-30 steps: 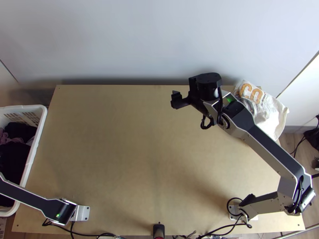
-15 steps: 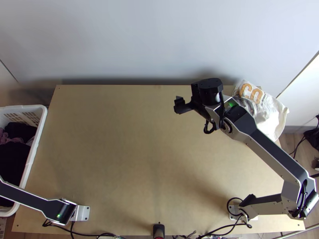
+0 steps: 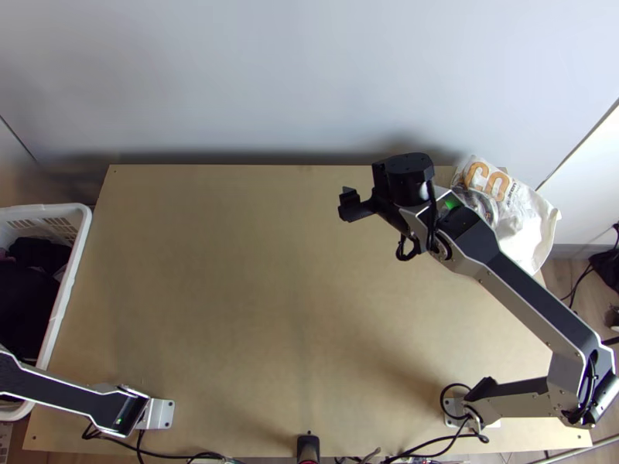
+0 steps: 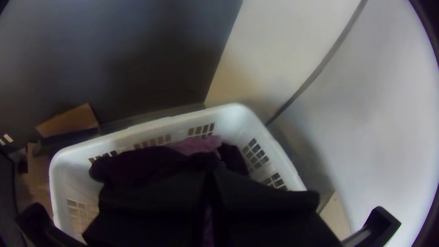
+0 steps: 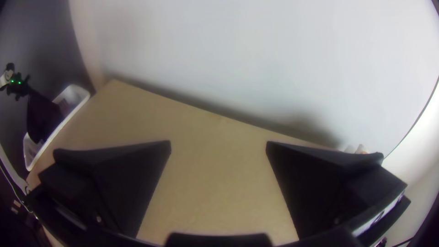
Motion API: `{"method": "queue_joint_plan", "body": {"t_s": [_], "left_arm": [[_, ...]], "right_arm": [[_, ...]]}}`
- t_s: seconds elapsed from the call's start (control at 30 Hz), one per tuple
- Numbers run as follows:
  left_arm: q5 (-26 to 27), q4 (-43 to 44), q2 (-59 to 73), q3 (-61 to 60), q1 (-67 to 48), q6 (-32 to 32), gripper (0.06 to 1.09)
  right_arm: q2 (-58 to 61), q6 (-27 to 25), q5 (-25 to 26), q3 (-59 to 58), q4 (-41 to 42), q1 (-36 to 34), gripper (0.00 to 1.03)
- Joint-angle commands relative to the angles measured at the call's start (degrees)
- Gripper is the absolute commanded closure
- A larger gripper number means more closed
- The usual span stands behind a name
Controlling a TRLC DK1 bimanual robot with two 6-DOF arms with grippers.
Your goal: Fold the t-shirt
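Left end effector (image 4: 210, 173) pinches limp dark cloth (image 4: 137, 165) over a slotted white basket (image 4: 151, 129), right end effector (image 3: 367, 203) spread wide.

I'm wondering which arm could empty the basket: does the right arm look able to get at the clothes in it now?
Probably not: its open gripper is over the table's far right part, the clothes lie beyond the left edge, and the left arm crosses the basket.

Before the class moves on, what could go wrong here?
The left tool seems closed on dark cloth; pink cloth beside it might come out too. The dark cloth could snag on the basket's rim. Near the white bag, the right arm might brush it.
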Motion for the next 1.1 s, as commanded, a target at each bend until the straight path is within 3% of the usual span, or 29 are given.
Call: {"method": "queue_joint_plan", "body": {"t_s": [0.0, 0.13, 0.23, 0.3, 0.33, 0.37, 0.47, 0.63, 1.07], "left_arm": [[3.35, -6.15, -6.93, 4.71, -1.75, -0.12, 1.00], [9.68, -12.74, -7.54, 10.52, -1.93, -2.14, 1.00], [10.29, -13.62, -0.78, 15.53, -2.63, -4.95, 1.00], [12.05, -28.03, 10.65, 31.96, -1.67, -8.91, 1.00], [16.27, -29.88, 11.88, 34.33, 0.00, -11.63, 1.01], [16.97, -27.68, 9.24, 30.91, 0.71, -12.07, 1.01], [11.88, -19.33, -1.21, 18.16, -0.61, -5.13, 1.01], [11.96, -16.78, -6.05, 17.37, -2.28, -3.02, 1.01], [13.46, -23.11, -14.05, 17.02, -7.91, -2.93, 1.01]], "right_arm": [[-0.52, -0.04, 0.02, 0.01, 0.14, -0.07, 0.06], [-1.66, -0.39, 0.63, -0.43, 0.14, -0.25, 0.06], [-2.19, -0.39, 0.81, -0.95, 0.23, -0.60, 0.06], [-2.28, -0.48, 0.90, -1.13, 0.23, -0.60, 0.06], [-2.54, -0.48, 0.99, -1.13, 0.23, -0.60, 0.06], [-2.89, -0.48, 0.99, -1.22, 0.23, -0.60, 0.06], [-4.13, -0.56, 0.99, -2.54, 0.23, -0.69, 0.06], [-4.30, -0.83, 1.07, -3.24, 0.67, -0.78, 0.06], [-5.44, -1.00, 1.25, -3.42, 1.37, -1.65, 0.06]]}}
